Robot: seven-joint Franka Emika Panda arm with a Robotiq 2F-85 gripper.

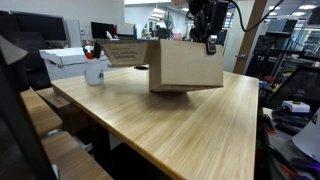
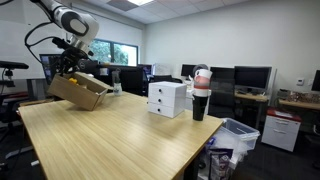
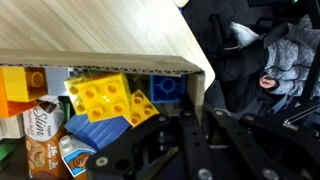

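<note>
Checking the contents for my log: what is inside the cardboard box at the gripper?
Inside the cardboard box, the wrist view shows yellow building bricks, a blue brick, an orange block and a brown printed packet. Whatever lies beneath them is covered.

Cardboard box (image 3: 120, 62), wooden table (image 3: 90, 25) beyond rim; inside: yellow block (image 3: 100, 97), blue block (image 3: 165, 88), possibly snack packet (image 3: 45, 130).

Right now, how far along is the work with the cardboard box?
Done: the gripper grips the cardboard box by its wall, and it hangs tilted over the table. In hand: holding it up. Left: the yellow blocks and blue block lie inside, and the box is not yet set down.
</note>
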